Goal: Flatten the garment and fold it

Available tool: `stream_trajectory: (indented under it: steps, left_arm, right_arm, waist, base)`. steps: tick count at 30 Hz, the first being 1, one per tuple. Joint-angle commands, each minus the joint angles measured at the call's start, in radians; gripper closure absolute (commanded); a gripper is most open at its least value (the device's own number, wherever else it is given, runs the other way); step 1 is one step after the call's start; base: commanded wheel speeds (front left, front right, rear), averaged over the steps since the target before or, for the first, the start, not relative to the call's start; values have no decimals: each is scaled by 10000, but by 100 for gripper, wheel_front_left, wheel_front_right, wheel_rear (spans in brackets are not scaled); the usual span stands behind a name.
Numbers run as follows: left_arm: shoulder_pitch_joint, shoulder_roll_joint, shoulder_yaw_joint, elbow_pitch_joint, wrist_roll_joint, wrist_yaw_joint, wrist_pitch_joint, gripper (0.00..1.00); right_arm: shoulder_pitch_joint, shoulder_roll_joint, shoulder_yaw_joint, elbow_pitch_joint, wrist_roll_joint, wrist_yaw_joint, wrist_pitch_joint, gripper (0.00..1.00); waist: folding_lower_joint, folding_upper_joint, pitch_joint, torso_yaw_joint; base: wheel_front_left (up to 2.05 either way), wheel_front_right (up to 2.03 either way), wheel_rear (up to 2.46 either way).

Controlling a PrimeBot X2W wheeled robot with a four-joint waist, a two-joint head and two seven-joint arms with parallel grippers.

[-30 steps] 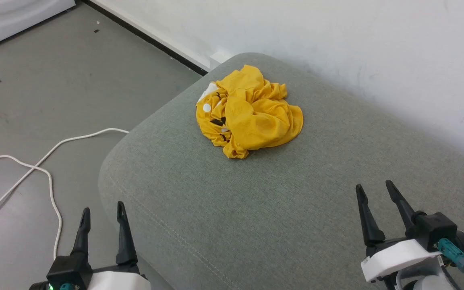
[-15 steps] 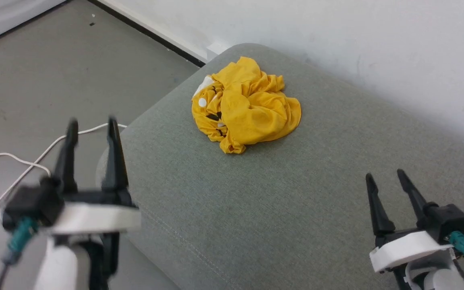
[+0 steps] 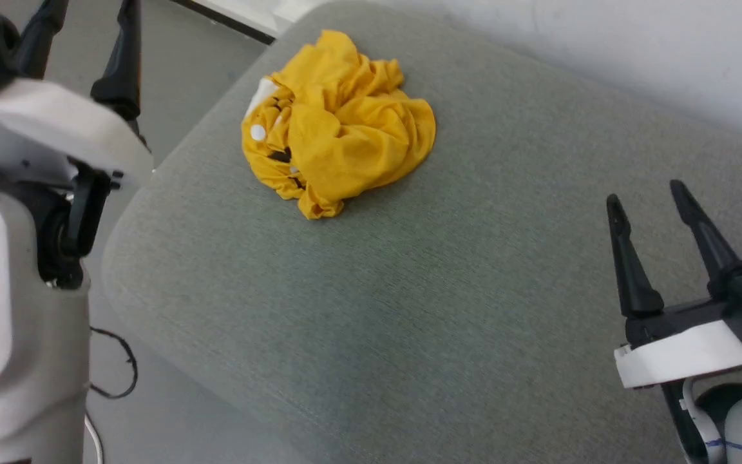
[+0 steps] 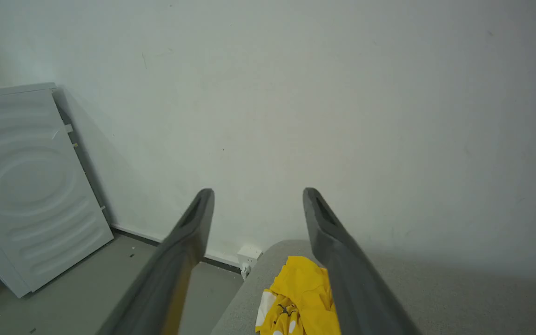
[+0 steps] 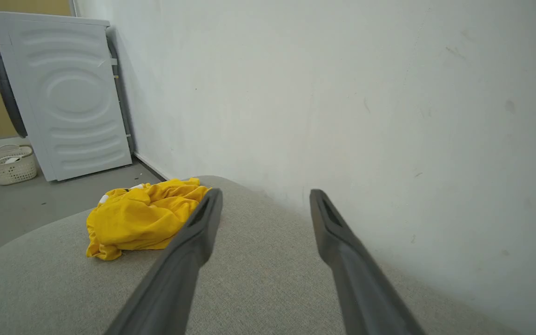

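Jaws, left gripper [image 3: 87, 13]: mine, both dark fingers spread wide with nothing between them; held high at the left of the head view, over the floor beside the seat's edge

Jaws, right gripper [image 3: 645, 193]: spread just as wide and empty; held well above the near right part of the cushion [image 3: 409, 309]

Item 1, the garment [image 3: 339, 122]: yellow T-shirt crumpled into one rounded heap, with white patches and black marks showing on its left side; it lies on the far left part of the cushion, close to the rounded corner and near the wall. Neither flattened nor folded; by my reckoning the task stands at its very start

Item 2, bearing: from my left fingers the garment [image 4: 303, 298] lies ahead and below, low between them in the left wrist view; from my right fingers it lies ahead and off to the left, well apart

Item 3, long axis: none clear; the heap is near round, a little longer from its far peak to the twisted tail on its near side

Item 4, nearer arm: the left, I judge, though it has to descend; the right would have to cross the cushion

Item 5, surroundings: washing machine [image 5: 72, 93] and basket [image 5: 10, 165] on the floor beyond, no part of the work
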Motion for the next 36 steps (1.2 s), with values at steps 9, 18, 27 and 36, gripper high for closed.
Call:
stream_trajectory:
  steps: [9, 18, 27, 36]
  left_arm:
    - [-1595, 454, -18, 1798, -955, -389, 1966, 0]
    - [-1760, 675, 313, 2875, -1789, 17, 4025, 0]
    - [-1224, 808, 239, 3582, -1685, 797, 5256, 0]
    - [-1138, 681, 195, 3894, -1889, 875, 5435, 100]
  right_arm:
    - [-421, -677, -23, -1756, 219, -21, 1025, 0]
    - [-776, -814, -226, -2352, 485, -21, 1206, 0]
    - [-868, -971, -516, -2454, 757, -21, 1214, 0]
    - [-1037, -1048, -583, -2412, 918, -21, 1222, 0]
  waist:
    - [-2, 0, 2466, -1804]
    - [-2, 0, 3467, -2761]
    - [-2, 0, 4113, -3288]
    - [-2, 0, 4193, -3362]
  base:
    - [0, 0, 0]
    - [0, 0, 0]
    - [0, 0, 0]
    - [0, 0, 0]
